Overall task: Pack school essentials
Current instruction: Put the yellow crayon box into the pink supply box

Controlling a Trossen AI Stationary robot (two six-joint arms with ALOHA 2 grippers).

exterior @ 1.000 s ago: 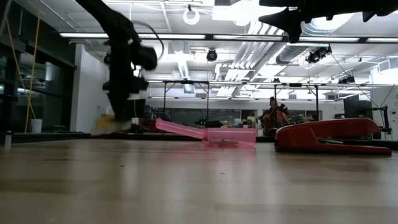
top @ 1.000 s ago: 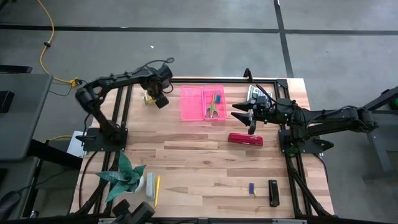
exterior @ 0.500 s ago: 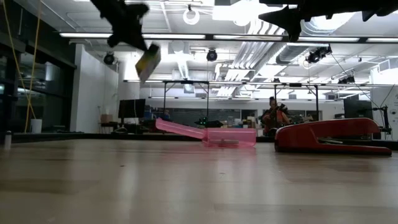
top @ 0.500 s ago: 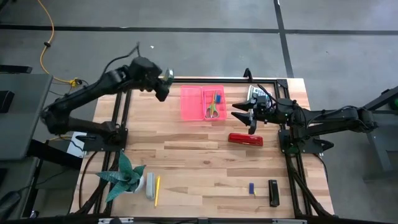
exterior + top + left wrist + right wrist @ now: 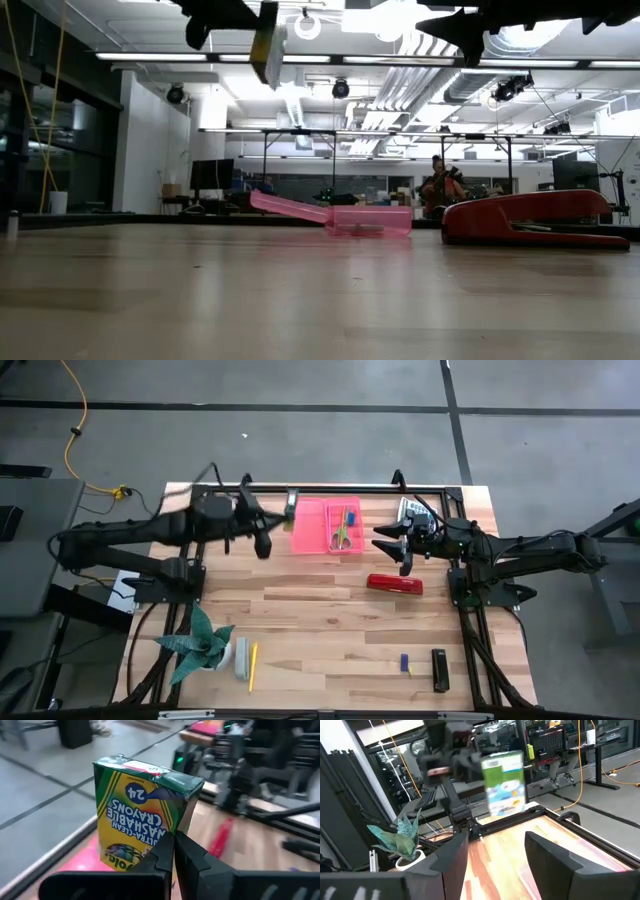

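Note:
My left gripper (image 5: 281, 512) hovers high over the table's far side, just left of the open pink case (image 5: 310, 528), and is shut on the yellow-green crayon box (image 5: 291, 500) (image 5: 142, 812) (image 5: 266, 42). Green-handled scissors (image 5: 340, 538) and pencils (image 5: 350, 518) lie in the case's right half. My right gripper (image 5: 386, 538) (image 5: 495, 865) is open and holds nothing, in the air right of the case above the red stapler (image 5: 394, 583). A yellow pencil (image 5: 252, 666), a blue piece (image 5: 405, 662) and a black piece (image 5: 439, 670) lie near the front edge. My left gripper pinches the crayon box between its two fingers (image 5: 162, 852) at the box end nearest the wrist (image 5: 167, 836); the fingers hide the exact spot. They reach out level from the table's left. The box is lifted clear, high above the table, roughly upright and slightly tilted.
A green spiky plant (image 5: 200, 645) in a pot stands at the near left corner with a small grey thing (image 5: 241, 658) beside it. A black frame rail (image 5: 370, 489) runs along the far edge. Bare wood (image 5: 320, 630) lies in the middle. A person (image 5: 437, 185) sits far behind.
My left gripper took the crayon box up off the table's far left area, lifted it clear and carried it rightward toward the pink case, the arm stretching out higher and flatter. The right arm kept still.

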